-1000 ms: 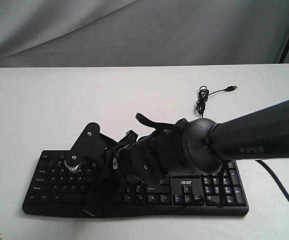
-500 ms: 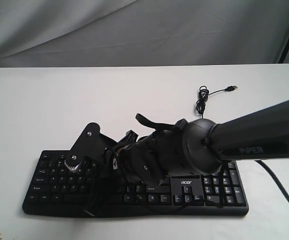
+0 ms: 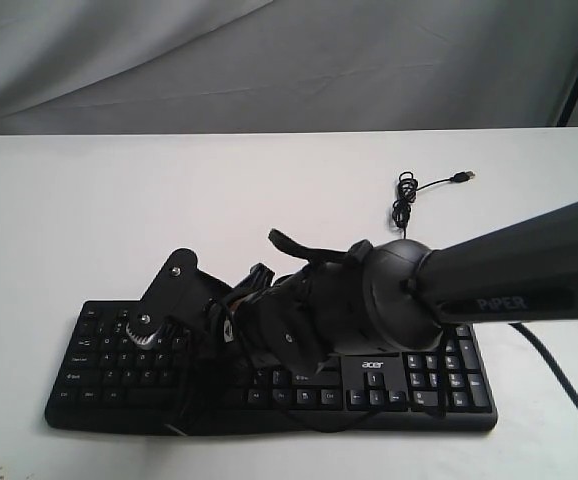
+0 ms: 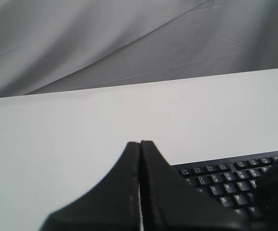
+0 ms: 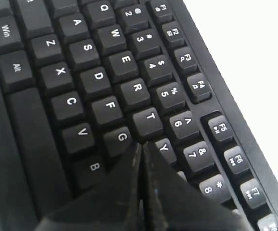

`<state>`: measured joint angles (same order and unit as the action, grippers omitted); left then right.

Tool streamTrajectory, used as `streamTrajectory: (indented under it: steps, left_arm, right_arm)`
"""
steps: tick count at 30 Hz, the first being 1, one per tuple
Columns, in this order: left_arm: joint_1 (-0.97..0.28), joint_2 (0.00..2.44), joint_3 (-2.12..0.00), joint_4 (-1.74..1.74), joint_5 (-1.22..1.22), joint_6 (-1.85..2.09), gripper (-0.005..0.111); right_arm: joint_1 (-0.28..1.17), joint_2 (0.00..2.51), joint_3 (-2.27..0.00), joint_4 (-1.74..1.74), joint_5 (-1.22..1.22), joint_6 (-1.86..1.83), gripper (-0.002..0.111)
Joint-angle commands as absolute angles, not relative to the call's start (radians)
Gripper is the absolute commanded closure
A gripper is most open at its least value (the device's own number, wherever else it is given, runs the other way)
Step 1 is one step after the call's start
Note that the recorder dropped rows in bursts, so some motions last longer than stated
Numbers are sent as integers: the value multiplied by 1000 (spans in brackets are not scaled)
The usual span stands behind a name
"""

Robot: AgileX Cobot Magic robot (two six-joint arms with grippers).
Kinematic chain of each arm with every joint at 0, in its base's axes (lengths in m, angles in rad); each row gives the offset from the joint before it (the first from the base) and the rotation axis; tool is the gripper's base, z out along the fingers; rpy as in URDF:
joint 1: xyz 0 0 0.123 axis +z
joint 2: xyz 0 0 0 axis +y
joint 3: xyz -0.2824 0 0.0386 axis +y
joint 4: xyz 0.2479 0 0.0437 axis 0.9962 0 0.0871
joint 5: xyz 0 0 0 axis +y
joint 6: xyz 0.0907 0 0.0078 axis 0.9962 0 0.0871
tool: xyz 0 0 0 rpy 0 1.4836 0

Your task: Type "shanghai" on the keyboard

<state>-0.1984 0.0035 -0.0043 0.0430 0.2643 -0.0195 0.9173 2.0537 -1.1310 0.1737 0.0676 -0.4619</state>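
Right tool (image 5: 140, 153) was pinched together, tip over keyboard (image 5: 95, 82) between G and Y keys. Left tool (image 4: 140, 147) likewise together, hung above white tabletop (image 4: 71, 130).

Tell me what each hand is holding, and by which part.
Nothing is held. The left hand and the right hand are both shut with nothing between the fingers. The right hand's tip points at the keyboard near the G key.
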Motion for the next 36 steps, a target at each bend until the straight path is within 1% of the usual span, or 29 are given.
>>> streamTrajectory:
  steps: [1, 7, 16, 21, 29, 36]
  left_arm:
    - [-202, 0, 0, 44, 260, -22, 107]
    - [-202, 0, 0, 44, 260, -22, 107]
    - [-202, 0, 0, 44, 260, -22, 107]
    - [-202, 0, 0, 44, 260, -22, 107]
    - [-202, 0, 0, 44, 260, -22, 107]
    - [-202, 0, 0, 44, 260, -22, 107]
  right_arm:
    - [921, 2063, -1125, 177, 79, -456, 108]
    - [921, 2079, -1125, 177, 79, -460, 108]
    - [921, 2000, -1137, 177, 125, -461, 108]
    - [947, 2039, -1258, 172, 171, -461, 108]
    - [1003, 2201, -1500, 158, 234, -467, 108]
    - [1010, 2258, -1560, 161, 275, -470, 108]
